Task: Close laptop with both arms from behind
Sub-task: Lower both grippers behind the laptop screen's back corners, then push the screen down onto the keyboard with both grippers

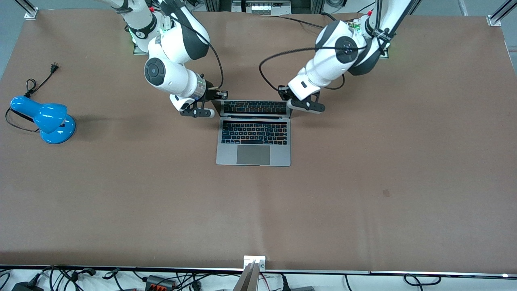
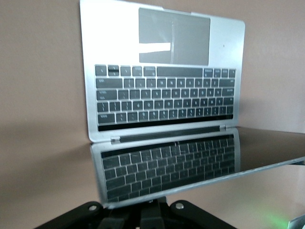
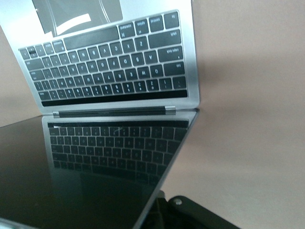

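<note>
The silver-grey laptop [image 1: 253, 137] lies open mid-table, its dark screen [image 1: 254, 107] tilted back from the keyboard and mirroring the keys. The right gripper [image 1: 197, 112] sits at the lid's corner toward the right arm's end, the left gripper [image 1: 305, 105] at the other corner. The left claw is closed; whether the right one is open or closed cannot be told, since its wrist view cuts off the fingers. A blue desk lamp [image 1: 44, 118] lies well apart.

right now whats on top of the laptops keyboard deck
Nothing lies on the laptop deck: keys and trackpad show bare. The tilted screen only mirrors the keys. The left gripper and right gripper sit at the lid's top corners; the lid's back is hidden.
</note>
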You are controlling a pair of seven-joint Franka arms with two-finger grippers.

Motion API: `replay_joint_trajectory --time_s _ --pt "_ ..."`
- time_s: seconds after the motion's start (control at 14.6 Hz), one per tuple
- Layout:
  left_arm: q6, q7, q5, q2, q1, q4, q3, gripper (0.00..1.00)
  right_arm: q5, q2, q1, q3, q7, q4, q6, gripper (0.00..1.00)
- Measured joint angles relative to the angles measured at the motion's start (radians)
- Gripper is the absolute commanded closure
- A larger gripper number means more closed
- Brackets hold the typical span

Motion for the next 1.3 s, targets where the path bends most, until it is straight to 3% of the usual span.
replay_joint_trajectory --time_s 0.41,0.75,1.3 --pt "0.006 0.03 0.035 0.075 0.031 0.057 0.005 0.99 0.0 0.069 -0.013 -0.005 0.0 0.063 0.002 1.0" --pt "0.123 0.033 0.065 0.199 0.037 0.108 0.012 0.99 0.0 0.114 -0.029 -0.007 0.0 0.11 0.004 1.0" --pt "0.2 0.035 0.14 0.326 0.035 0.182 0.036 0.99 -0.006 0.253 -0.054 -0.007 -0.004 0.226 0.006 1.0"
